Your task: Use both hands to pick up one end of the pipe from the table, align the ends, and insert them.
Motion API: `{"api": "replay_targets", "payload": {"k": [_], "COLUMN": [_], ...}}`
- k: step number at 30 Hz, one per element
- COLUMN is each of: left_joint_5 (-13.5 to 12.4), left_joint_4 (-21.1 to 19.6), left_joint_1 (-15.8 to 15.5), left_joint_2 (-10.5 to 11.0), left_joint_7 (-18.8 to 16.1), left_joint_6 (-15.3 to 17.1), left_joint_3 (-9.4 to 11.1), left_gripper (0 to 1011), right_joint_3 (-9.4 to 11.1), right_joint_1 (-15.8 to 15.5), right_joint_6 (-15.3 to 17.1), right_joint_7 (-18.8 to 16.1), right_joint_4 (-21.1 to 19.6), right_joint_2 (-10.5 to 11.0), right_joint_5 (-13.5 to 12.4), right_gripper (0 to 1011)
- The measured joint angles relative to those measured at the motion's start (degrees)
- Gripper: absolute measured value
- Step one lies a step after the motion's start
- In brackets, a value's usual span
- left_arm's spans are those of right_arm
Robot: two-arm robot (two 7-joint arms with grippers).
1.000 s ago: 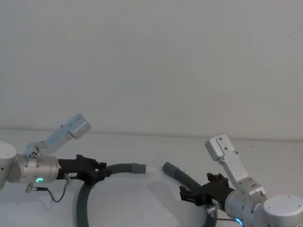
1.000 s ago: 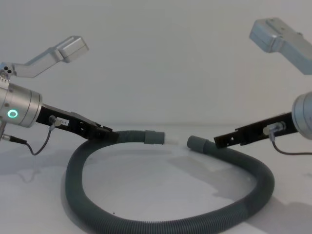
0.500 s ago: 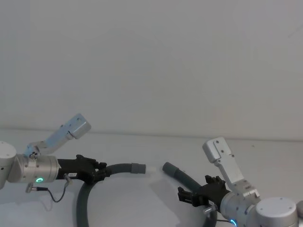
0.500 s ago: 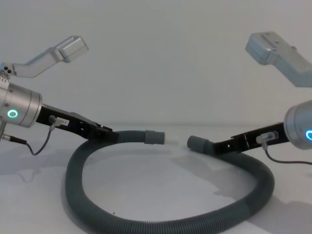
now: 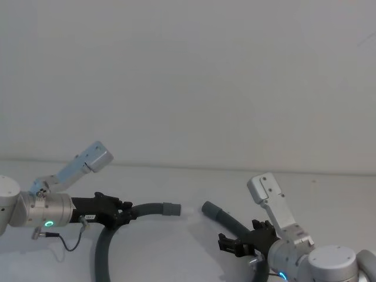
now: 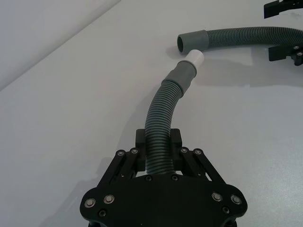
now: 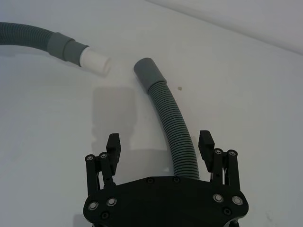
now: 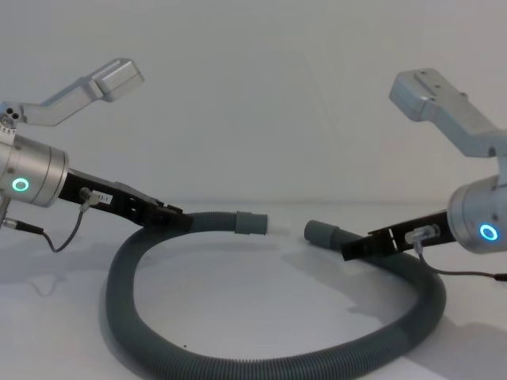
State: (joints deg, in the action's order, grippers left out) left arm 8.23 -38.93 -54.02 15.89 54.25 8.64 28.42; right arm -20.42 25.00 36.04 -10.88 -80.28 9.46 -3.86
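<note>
Dark grey corrugated flexible hose (image 8: pixel 238 367) lay looped on the white matte worktop (image 8: pixel 261 305). The loop bulged toward the robot, and both ends sat near each other at the far side with a gap between them.

Left black parallel-jaw gripper (image 6: pixel 158 142) was clamped on the corrugated run, well back from the grey cuff with the narrower white tip (image 6: pixel 187 70). Right black parallel-jaw gripper (image 7: pixel 159 141) was spread wide, straddling the hose behind the plain grey cuff (image 7: pixel 146 69) and holding nothing. The hose sat closer to one finger, touching neither.

Risks, my read:
- Off-centre straddle: on closing, the near finger would hit first and shove the hose sideways, swinging the cuff.
- Both grasp spots were far from the cuffs, so the free flexible length could droop or wag and make it hard to line up the axes.
- The ends weren't coaxial: the white tip pointed past the plain cuff's mouth. Pushing at that angle could jam on the rim or buckle the hose.
- Spring in the loop could pull the ends apart.

Writing: the small white tag (image 8: pixel 97 195) on the left gripper's body had print too small to read. No brand was legible.
</note>
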Motion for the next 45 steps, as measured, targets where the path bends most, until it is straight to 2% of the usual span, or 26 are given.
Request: {"api": "replay_targets", "payload": {"k": [21,37,45], "left_joint_5": [0.0,0.0,0.0], "left_joint_4": [0.0,0.0,0.0], "left_joint_1": [0.0,0.0,0.0], "left_joint_2": [0.0,0.0,0.0], "left_joint_7": [0.0,0.0,0.0], "left_joint_6": [0.0,0.0,0.0], "left_joint_3": [0.0,0.0,0.0], "left_gripper": [272,272,272], "right_joint_3": [3.06,3.26,3.14], "right_joint_1": [3.55,4.36,4.41], "right_joint_6": [-0.98,-2.48,-3.04], "right_joint_7": [3.32,3.37,2.98], "right_joint_4": [8.21,11.04,11.45], "right_joint_2": [-4.24,-4.51,-4.38], "right_joint_5": [0.18,1.31,1.7], "right_gripper": [1004,1004,972]}}
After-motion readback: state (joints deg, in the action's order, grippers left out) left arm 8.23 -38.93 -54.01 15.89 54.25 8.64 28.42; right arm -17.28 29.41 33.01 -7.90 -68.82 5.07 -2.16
